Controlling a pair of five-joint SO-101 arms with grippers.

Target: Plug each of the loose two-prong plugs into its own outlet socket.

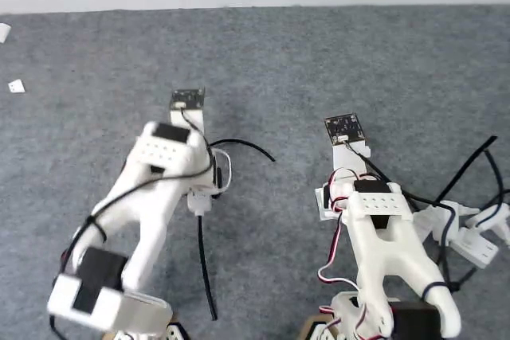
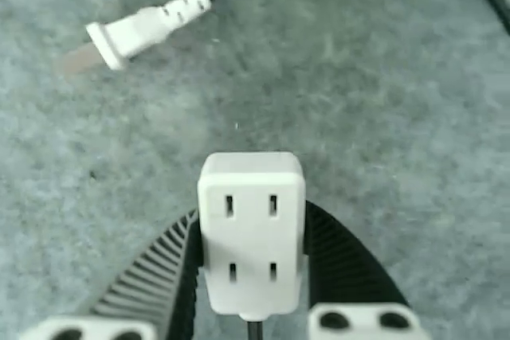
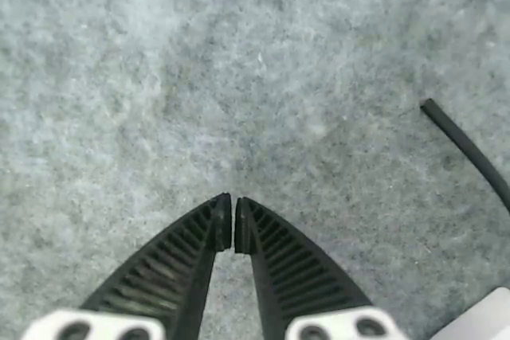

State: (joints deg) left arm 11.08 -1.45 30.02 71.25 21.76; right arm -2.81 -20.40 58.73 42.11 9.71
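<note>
A white outlet socket block (image 2: 251, 228) with two pairs of slots facing up is held between the black fingers (image 2: 339, 264) of my left gripper (image 2: 253, 292), which is shut on it. On the grey carpet just beyond it lies a loose white two-prong plug (image 2: 143, 25) on a black cable, apart from the socket. My right gripper (image 3: 233, 224) is shut with nothing between its tips and hangs over bare carpet. In the high view the left arm (image 1: 163, 157) stands at centre left and the right arm (image 1: 382, 220) at centre right.
Several white plug and socket pieces with tangled black cables (image 1: 470, 240) lie to the right of the right arm. A black cable (image 3: 470, 153) crosses the carpet near my right gripper. Another black cable (image 1: 205, 268) runs toward the front edge by the left arm.
</note>
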